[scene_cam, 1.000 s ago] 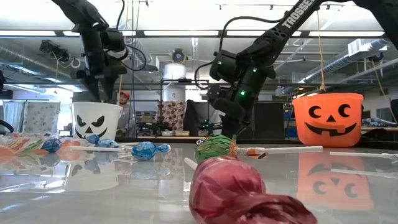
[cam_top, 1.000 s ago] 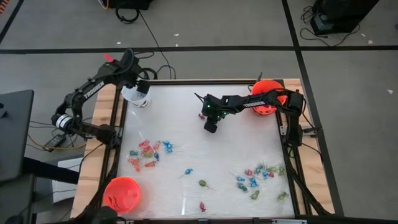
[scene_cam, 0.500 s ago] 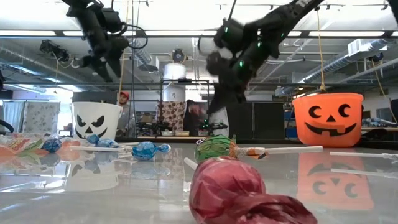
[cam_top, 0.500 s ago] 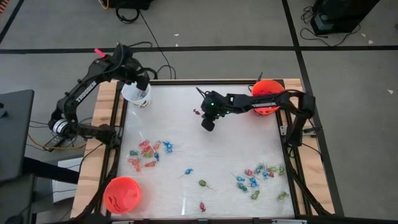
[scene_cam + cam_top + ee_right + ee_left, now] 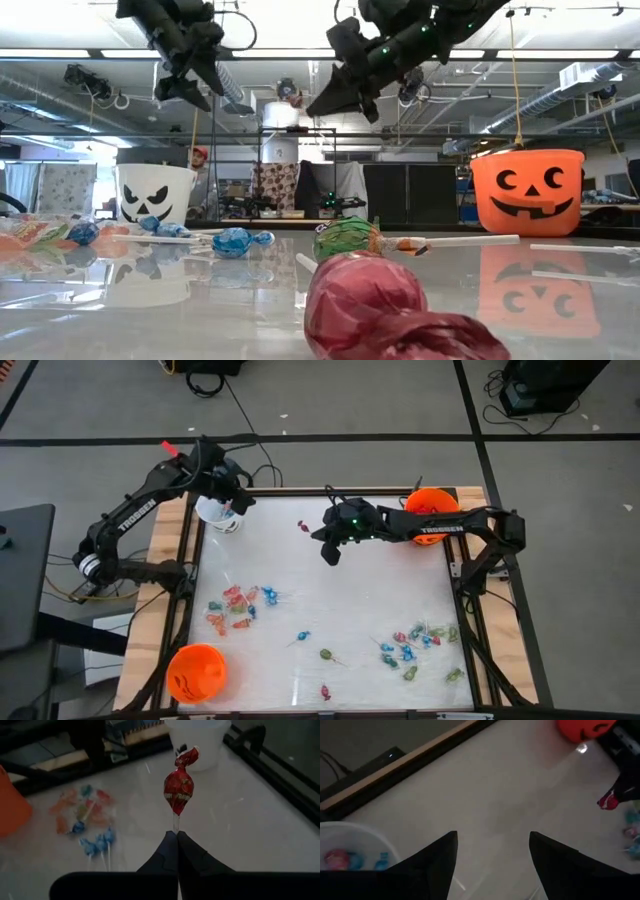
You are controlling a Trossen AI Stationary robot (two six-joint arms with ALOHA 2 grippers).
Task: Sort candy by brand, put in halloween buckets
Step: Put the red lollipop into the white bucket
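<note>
Sorting at an early stage, most candy unsorted.
Right hand [image 5: 177, 836], pinched on the stick of a red lollipop [image 5: 179, 787], hangs above the surface [image 5: 330, 600]; left hand [image 5: 492, 851], spread wide and empty, hovers over the white bucket [image 5: 219, 513] holding a few pieces. Loose candy clusters [image 5: 238, 608] lie well beyond either hand.

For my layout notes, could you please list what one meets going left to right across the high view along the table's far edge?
White bucket with the open left hand over it → red lollipop → right hand, shut on its stick → orange bucket.
</note>
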